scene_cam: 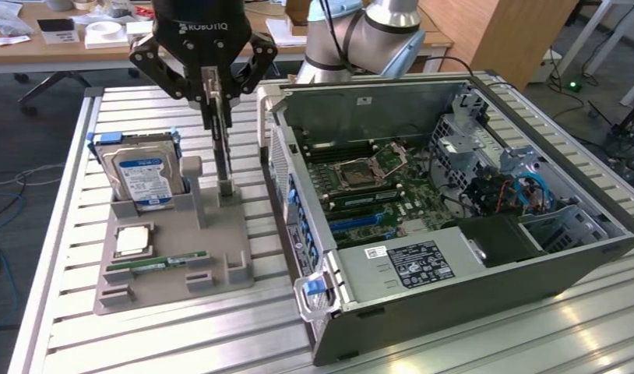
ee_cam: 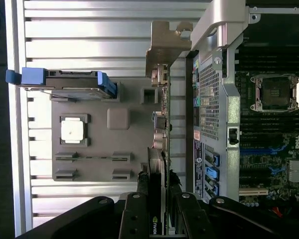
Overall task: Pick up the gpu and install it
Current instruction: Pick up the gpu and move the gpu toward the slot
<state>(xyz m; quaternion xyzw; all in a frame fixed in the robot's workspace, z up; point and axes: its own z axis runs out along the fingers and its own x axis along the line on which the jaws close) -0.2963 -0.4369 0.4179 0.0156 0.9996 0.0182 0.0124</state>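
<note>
Black gripper (scene_cam: 215,109) marked ROBOTIQ, fingers (ee_cam: 134,214) narrow, clamped on the gpu (ee_cam: 159,159) (thin card, edge-up). The card stands at the grey holder (scene_cam: 171,269) on the bench (scene_cam: 140,343), just beside the open computer case (scene_cam: 484,280). Hard drive (scene_cam: 140,175) label unreadable.

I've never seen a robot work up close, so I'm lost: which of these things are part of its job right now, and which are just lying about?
Part of the job: gpu, clamped in the gripper; open computer case.
Just lying about: hard drive, processor chip, memory stick, all on the grey holder tray.
</note>
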